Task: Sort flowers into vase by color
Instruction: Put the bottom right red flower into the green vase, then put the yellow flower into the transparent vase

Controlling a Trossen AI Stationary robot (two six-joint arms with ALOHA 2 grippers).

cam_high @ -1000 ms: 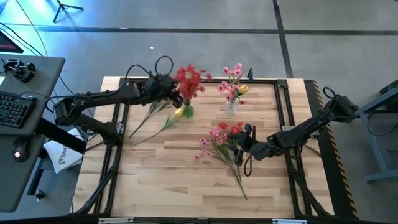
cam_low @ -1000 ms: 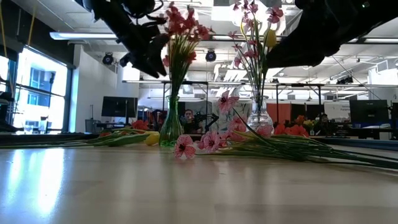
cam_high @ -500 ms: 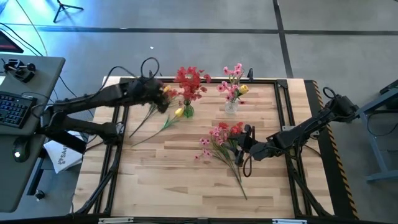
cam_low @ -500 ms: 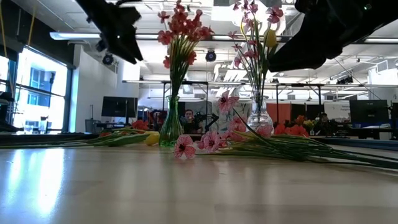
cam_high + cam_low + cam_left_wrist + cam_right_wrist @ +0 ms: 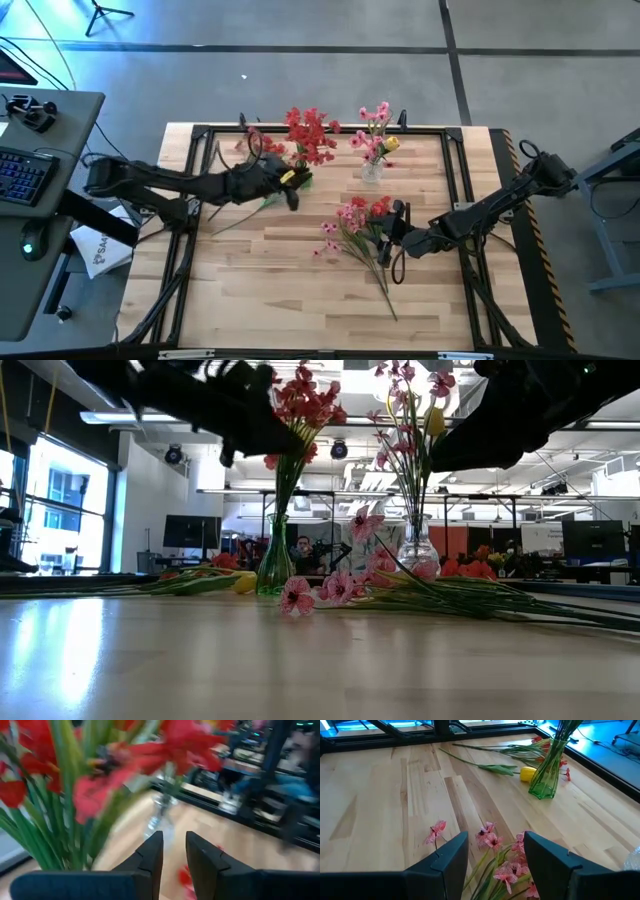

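Currently the left gripper (image 5: 291,196) hangs just near-left of the green vase (image 5: 547,771) of red flowers (image 5: 308,133), jaws a narrow gap apart, holding nothing. Loose stems (image 5: 245,190) lie beside it, long axes running far-right to near-left. The right gripper (image 5: 392,226), jaws spread, sits just right of the pink pile (image 5: 356,232). Two vases stand; the second, clear vase (image 5: 372,171) seemingly holds pink and yellow.

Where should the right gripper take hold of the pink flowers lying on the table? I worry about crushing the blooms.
Grip the bare green stems, not the blooms. The pink flowers lie flat with their heads toward the table's middle and the stems trailing toward the near edge. The right gripper is open beside them, so coming straight down with the fingers across the stems looks safest.
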